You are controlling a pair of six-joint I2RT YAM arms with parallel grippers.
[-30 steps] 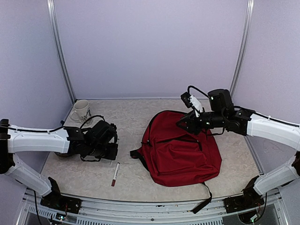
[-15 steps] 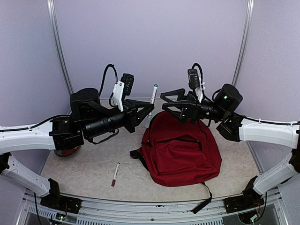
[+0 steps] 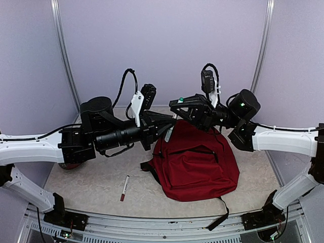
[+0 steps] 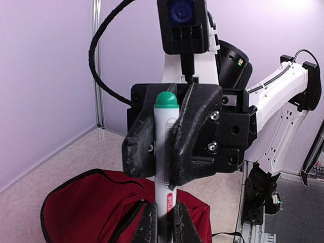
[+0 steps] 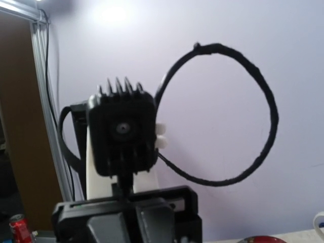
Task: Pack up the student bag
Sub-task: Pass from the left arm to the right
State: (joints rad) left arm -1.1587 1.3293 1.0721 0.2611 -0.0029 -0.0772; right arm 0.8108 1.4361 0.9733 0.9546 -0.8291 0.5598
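Top view: the bag point(image 3: 197, 167) lies on the bench point(image 3: 96, 177), right of centre. Both arms are raised above its far edge, tip to tip. The left gripper point(image 3: 169, 122) and right gripper point(image 3: 177, 107) both meet at a green-capped marker point(image 3: 169, 133). A red pen point(image 3: 124, 188) lies on the bench left of the bag.

Left wrist: the left gripper point(image 4: 164, 225) pinches the marker point(image 4: 166, 116) low down; the right gripper point(image 4: 166, 169) is clamped round its upper half. The bag point(image 4: 91, 207) is below.

Right wrist: a camera point(image 5: 121, 131) and a cable loop point(image 5: 243, 101) show; its own fingers cannot be made out.
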